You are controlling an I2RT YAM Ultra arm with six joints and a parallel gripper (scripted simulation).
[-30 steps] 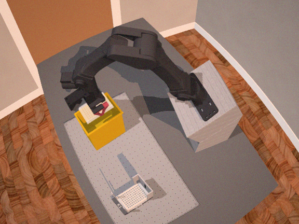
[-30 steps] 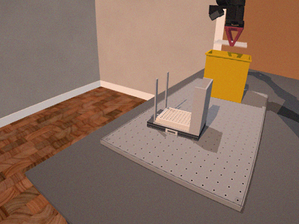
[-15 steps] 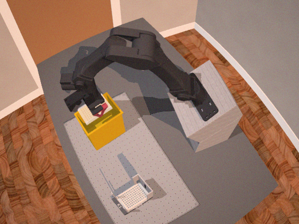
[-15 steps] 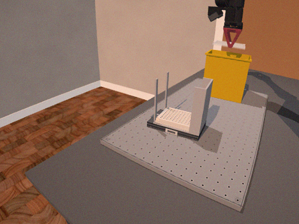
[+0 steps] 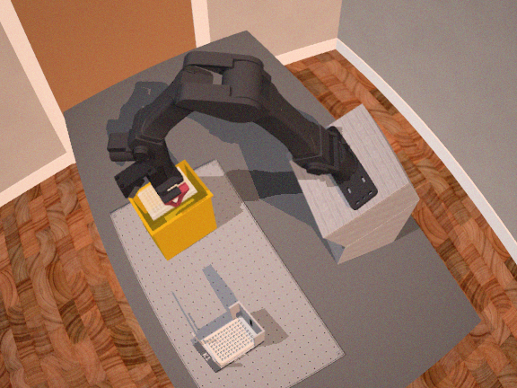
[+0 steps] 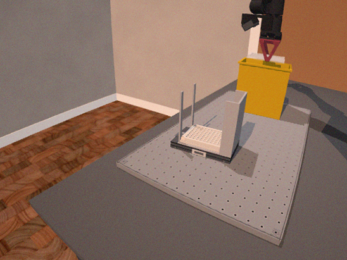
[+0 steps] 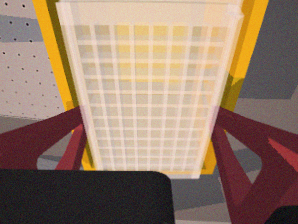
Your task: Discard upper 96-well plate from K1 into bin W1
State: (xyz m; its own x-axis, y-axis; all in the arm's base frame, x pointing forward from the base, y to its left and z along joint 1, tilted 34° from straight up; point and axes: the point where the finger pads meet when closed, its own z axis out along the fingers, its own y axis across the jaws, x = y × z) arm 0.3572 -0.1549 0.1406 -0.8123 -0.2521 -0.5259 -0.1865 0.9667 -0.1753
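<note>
Dark gripper with red fingers [image 5: 172,194] clamped on pale translucent 96-well plate [image 5: 154,200], held over mouth of yellow plastic bin [image 5: 186,229]. Second white well plate [image 5: 229,339] sits in grey stack rack [image 6: 233,122].

The claw [image 5: 171,196] points down, seemingly clamped on something wide.
</note>
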